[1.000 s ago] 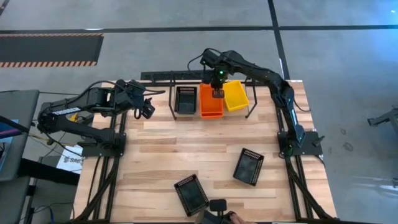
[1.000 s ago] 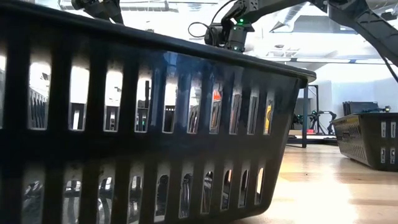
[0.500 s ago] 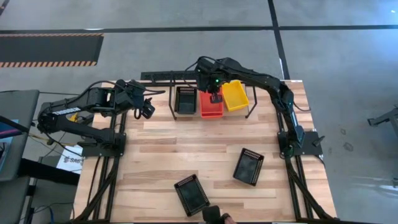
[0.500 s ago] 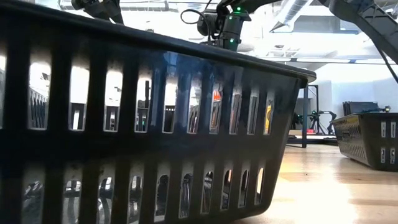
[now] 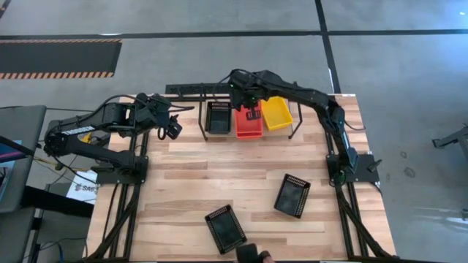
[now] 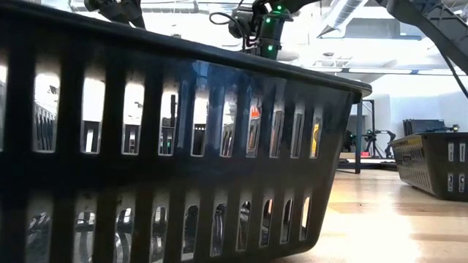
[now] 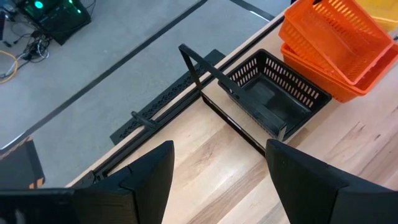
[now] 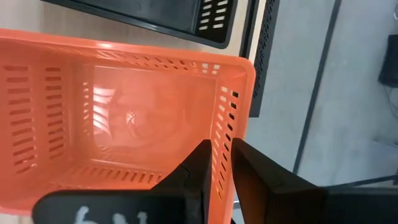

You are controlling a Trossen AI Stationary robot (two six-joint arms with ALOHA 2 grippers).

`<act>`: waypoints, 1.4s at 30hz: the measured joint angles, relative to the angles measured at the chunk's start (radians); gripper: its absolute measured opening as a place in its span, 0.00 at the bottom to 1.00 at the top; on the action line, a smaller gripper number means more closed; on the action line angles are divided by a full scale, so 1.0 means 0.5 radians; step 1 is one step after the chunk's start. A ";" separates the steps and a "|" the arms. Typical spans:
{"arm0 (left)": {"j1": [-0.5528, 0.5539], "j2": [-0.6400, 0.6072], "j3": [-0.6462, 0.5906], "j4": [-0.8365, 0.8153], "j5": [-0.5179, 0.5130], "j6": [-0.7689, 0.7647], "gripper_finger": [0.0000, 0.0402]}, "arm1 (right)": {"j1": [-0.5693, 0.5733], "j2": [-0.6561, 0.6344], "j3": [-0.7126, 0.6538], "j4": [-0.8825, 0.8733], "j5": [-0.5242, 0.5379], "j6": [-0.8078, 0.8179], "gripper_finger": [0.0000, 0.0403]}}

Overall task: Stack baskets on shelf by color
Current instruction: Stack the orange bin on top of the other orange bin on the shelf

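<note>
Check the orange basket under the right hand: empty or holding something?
Empty. The right wrist view looks straight into the orange basket and shows only its bare mesh floor. The right hand straddles its wall.

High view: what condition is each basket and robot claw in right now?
Orange plastic mesh baskets: nested together on the black rod shelf.
Black mesh basket: upright on shelf, empty.
Yellow mesh basket: upright on shelf.
Two loose black baskets: upright on wooden table.
Left claw: open, empty.
Right claw: at orange basket's rim.
</note>
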 joint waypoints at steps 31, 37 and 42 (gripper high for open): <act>0.001 0.000 0.000 0.000 -0.002 -0.001 0.60 | -0.141 -0.023 -0.009 0.079 -0.283 0.080 0.21; 0.000 0.000 0.000 0.001 -0.002 -0.003 0.60 | -0.152 -0.021 -0.024 0.088 -0.293 0.082 0.21; 0.001 0.000 0.000 0.001 -0.002 -0.004 0.60 | -0.169 -0.021 -0.024 0.090 -0.310 0.083 0.21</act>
